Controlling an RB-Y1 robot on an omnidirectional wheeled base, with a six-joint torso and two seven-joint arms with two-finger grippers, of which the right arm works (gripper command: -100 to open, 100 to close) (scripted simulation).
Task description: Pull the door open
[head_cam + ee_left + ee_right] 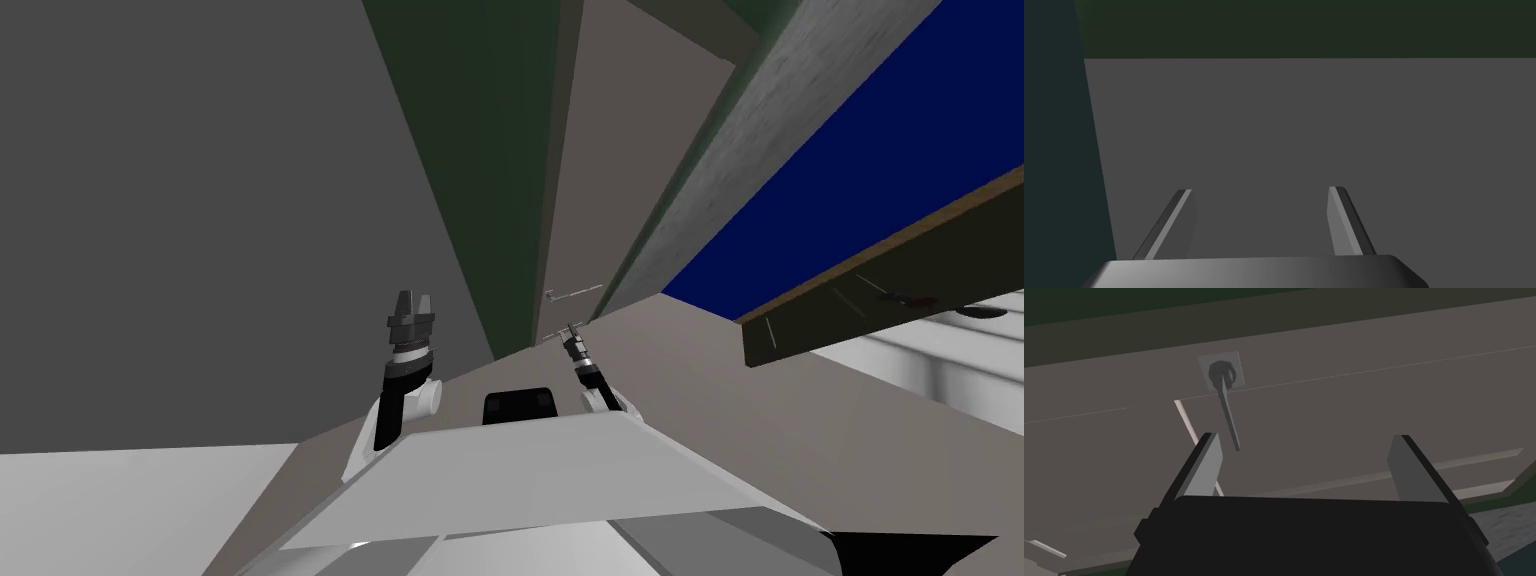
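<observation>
Beside the handle tip (1236, 442), right gripper (1305, 439) hangs spread

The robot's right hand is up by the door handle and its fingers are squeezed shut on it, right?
Not quite. The right gripper is up by the lever handle on the door, but its fingers stand open, not squeezed shut on it. The right wrist view shows the lever's tip beside one finger, with nothing pressing it.

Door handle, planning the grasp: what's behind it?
Behind the lever handle, a small square plate on the brown-grey door. What lies beyond the door is covered.
</observation>
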